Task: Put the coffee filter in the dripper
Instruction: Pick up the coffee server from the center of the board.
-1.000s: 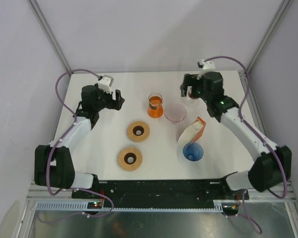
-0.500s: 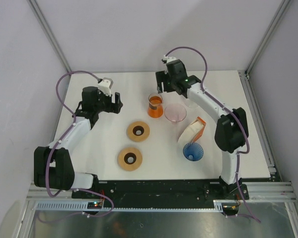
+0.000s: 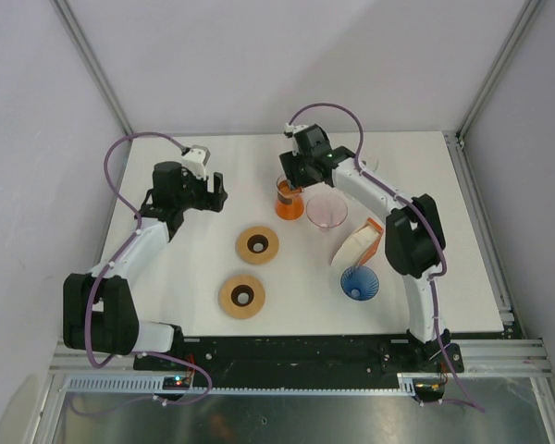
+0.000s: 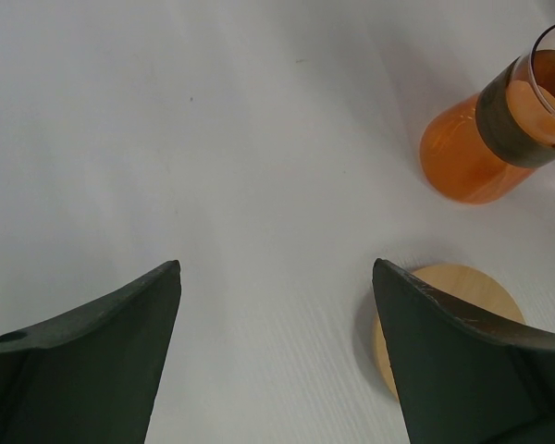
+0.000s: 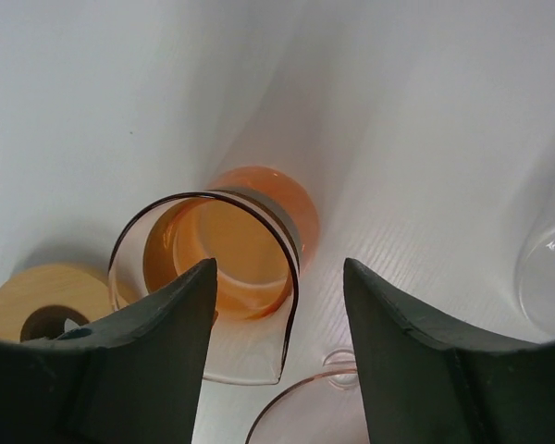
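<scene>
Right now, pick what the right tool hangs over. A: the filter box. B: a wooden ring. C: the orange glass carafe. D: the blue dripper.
C: the right wrist view shows the right tool open directly above the orange glass carafe, with part of the carafe's rim between its jaws.

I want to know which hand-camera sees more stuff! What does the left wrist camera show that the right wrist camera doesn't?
Only the left wrist view: the left gripper, wide open over bare table, with the orange carafe seen from the side.
Only the right wrist view: the right gripper, jaws apart, looking down into the carafe's mouth, plus the pink glass dripper at the bottom and a clear glass piece at the right edge.
Both: the carafe, a wooden ring and the white table.
</scene>
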Robot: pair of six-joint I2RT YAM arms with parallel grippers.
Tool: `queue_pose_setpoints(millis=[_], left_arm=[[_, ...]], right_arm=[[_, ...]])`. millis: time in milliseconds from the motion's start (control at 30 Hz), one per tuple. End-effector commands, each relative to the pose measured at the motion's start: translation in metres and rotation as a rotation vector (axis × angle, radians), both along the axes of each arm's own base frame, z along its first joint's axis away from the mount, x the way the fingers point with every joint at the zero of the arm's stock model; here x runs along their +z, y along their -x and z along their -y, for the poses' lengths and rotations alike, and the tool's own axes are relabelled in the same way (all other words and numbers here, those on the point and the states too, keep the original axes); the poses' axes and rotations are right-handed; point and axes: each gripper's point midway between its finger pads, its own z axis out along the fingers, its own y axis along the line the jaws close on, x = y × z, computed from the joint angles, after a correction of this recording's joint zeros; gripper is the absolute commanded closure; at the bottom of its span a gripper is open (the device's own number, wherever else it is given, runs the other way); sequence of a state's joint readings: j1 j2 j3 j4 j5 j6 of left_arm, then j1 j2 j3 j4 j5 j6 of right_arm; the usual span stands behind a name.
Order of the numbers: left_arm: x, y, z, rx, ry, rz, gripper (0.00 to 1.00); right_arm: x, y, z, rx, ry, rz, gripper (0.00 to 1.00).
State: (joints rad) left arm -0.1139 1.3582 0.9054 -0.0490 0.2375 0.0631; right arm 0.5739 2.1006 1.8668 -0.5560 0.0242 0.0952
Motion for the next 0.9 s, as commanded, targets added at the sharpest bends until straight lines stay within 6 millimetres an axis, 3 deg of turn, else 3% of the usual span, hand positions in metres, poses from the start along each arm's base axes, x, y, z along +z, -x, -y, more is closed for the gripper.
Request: queue_pose_setpoints(millis=[0, 500, 633, 867], left_arm=[[0.018, -0.002, -0.005, 0.011, -0.018, 0.056, 0.11], [0.019, -0.001, -0.004, 0.003, -0.019, 0.058, 0.11], [0.02, 0.0, -0.003, -0.012, -0.023, 0.056, 0.11], [0.014, 0.007, 0.003, -0.063, -0.032, 0.031, 0.13]], right_arm=[[0.007, -0.007, -0.01, 0.033, -0.003, 0.029, 0.43], [0.038, -0.006, -0.027, 0.084, 0.007, 0.15, 0.98], [0.055, -0.001, -0.033, 0.11, -0.029, 0.172, 1.0], [0.108, 0.012, -0.037, 0.136, -0.109, 0.243, 1.0]])
